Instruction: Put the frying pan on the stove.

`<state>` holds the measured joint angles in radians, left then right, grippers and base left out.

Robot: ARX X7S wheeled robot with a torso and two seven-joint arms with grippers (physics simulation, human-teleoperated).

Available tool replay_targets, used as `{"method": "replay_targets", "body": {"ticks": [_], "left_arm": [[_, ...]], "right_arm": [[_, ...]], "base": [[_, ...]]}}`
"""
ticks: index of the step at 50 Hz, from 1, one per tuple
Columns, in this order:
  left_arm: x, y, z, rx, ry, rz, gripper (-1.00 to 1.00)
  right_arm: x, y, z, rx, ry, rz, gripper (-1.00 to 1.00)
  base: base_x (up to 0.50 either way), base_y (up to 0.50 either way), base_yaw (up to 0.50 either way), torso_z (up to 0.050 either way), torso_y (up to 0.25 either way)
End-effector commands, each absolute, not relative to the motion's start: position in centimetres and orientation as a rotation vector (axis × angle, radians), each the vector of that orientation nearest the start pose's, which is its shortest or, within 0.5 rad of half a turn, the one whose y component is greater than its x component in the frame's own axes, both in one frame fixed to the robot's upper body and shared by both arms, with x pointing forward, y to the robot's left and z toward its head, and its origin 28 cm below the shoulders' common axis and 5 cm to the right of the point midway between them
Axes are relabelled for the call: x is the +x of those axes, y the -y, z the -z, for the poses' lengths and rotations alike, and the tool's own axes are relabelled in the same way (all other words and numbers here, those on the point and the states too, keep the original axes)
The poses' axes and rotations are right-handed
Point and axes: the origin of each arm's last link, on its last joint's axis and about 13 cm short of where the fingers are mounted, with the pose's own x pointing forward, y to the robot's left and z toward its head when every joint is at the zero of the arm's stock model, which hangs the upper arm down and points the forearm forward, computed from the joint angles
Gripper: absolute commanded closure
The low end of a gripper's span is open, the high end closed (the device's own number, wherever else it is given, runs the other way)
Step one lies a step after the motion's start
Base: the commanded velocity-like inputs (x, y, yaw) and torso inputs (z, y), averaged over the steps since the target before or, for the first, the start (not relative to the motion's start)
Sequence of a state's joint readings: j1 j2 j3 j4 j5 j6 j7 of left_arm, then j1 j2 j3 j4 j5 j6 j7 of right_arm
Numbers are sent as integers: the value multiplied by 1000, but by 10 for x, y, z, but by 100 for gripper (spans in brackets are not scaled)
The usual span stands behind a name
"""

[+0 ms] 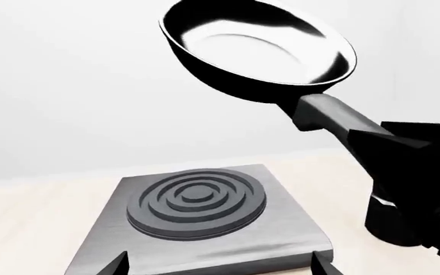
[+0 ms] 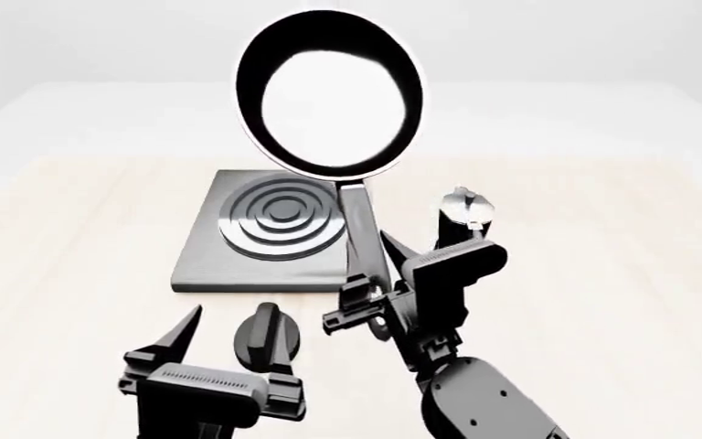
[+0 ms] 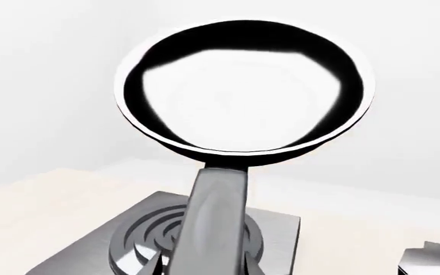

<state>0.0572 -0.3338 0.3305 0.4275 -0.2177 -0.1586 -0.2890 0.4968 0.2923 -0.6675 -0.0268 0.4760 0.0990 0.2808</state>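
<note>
The glossy black frying pan [image 2: 329,93] is held up in the air, tilted, its shiny inside facing me; it also shows in the left wrist view [image 1: 260,51] and the right wrist view [image 3: 243,91]. My right gripper [image 2: 369,293] is shut on its long handle [image 3: 212,223]. The grey stove [image 2: 235,261] with its dark ringed burner [image 2: 281,218] lies on the table below and behind the pan; it shows too in the left wrist view [image 1: 197,197]. My left gripper [image 2: 227,343] is open and empty, just in front of the stove's near edge.
A black-and-silver moka pot [image 2: 463,212] stands right of the stove, behind my right gripper. A small black knob-shaped thing [image 2: 260,334] sits between my left gripper's fingers on the light wooden table [image 2: 58,265].
</note>
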Motion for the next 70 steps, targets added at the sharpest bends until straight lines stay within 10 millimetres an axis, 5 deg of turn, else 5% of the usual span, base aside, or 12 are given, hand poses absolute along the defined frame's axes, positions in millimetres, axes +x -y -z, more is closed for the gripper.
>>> {"method": "replay_targets", "body": {"ticks": [1,56,70], "left_arm": [[179,-198,-73,55,121,132,-100],[174,-198,-75,55,128,125,-100],[172,-198,-77,53,137,128,-100]], "right_arm": [[293,39,-110,-52,221,-400,100],[341,47,-132,-159,24,-511,100],[336,46,-132,-222,-46,-556,100]], "base": [[0,0,0,0,0],[0,0,0,0,2],[0,0,0,1,1]]}}
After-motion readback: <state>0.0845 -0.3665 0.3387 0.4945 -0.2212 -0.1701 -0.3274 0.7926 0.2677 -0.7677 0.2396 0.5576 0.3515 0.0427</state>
